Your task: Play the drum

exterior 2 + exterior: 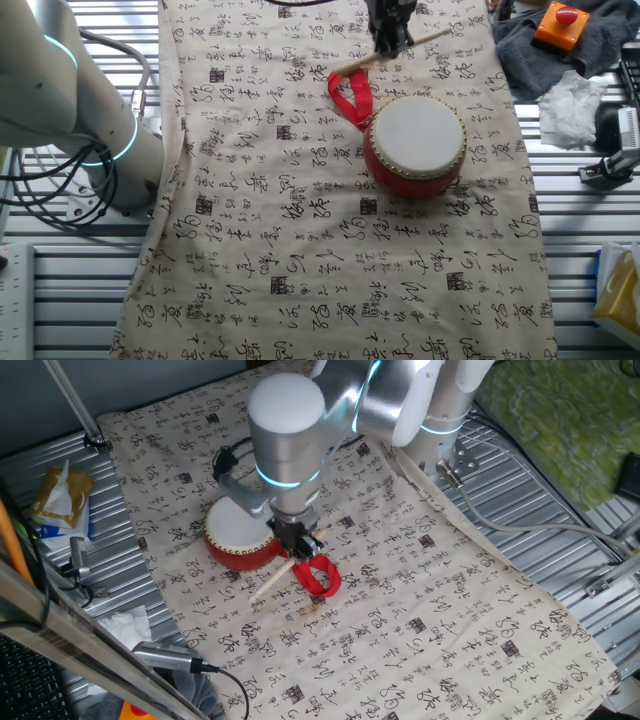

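The drum (pixel 238 532) has a red barrel body and a flat white head. It stands upright on the printed cloth and also shows in the other fixed view (pixel 415 143). Its red ribbon loop (pixel 320 576) lies on the cloth beside it (pixel 349 96). My gripper (pixel 300 546) points down just right of the drum, with its fingers closed around a thin pale wooden stick (pixel 278 572). The stick slants low beside the drum, over the ribbon, not over the head. In the other fixed view the gripper (pixel 390 42) holds the stick (pixel 425 40) beyond the drum.
The cloth (pixel 430 610) covers a ribbed metal table (pixel 560 510). A yellow-white packet (pixel 60 495) and crumpled tissue (pixel 125 625) lie at the left edge. An orange box with a red button (pixel 560 25), grey fabric and tissue (pixel 575 105) sit beside the cloth.
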You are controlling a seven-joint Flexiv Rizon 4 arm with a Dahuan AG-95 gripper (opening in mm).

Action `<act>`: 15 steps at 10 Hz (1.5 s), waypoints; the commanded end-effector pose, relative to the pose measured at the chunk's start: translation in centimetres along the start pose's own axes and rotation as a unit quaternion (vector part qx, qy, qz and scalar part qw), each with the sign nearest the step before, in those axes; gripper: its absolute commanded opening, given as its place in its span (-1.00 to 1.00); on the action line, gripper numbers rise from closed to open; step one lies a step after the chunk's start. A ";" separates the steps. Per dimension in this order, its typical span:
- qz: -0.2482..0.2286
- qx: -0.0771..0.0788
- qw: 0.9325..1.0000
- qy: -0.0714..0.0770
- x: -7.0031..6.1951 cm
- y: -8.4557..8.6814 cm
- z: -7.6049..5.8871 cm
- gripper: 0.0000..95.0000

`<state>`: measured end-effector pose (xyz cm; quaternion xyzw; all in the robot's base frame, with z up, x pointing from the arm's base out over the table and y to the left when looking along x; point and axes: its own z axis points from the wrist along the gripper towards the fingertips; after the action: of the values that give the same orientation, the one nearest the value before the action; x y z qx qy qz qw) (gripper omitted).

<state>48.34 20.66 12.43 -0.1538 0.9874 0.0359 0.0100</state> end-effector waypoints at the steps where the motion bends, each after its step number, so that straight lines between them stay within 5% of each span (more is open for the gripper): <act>1: 0.084 0.005 0.996 -0.023 -2.6 4.3 1.9 -1.00; 4: 0.137 0.008 0.990 -0.022 -4.3 9.2 3.6 -1.00; 5: 0.140 0.008 0.990 -0.021 -4.3 9.6 3.7 -1.00; 6: 0.150 0.007 0.988 -0.017 -4.5 10.9 4.3 -1.00; 7: 0.167 0.006 0.986 0.003 -4.3 12.5 5.1 -1.00; 9: 0.165 0.005 0.986 0.019 -3.6 13.1 6.3 -1.00; 15: 0.147 0.003 0.989 0.014 -1.4 12.5 10.4 -1.00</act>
<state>45.93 33.75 3.06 -0.0109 0.9993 0.0337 -0.0147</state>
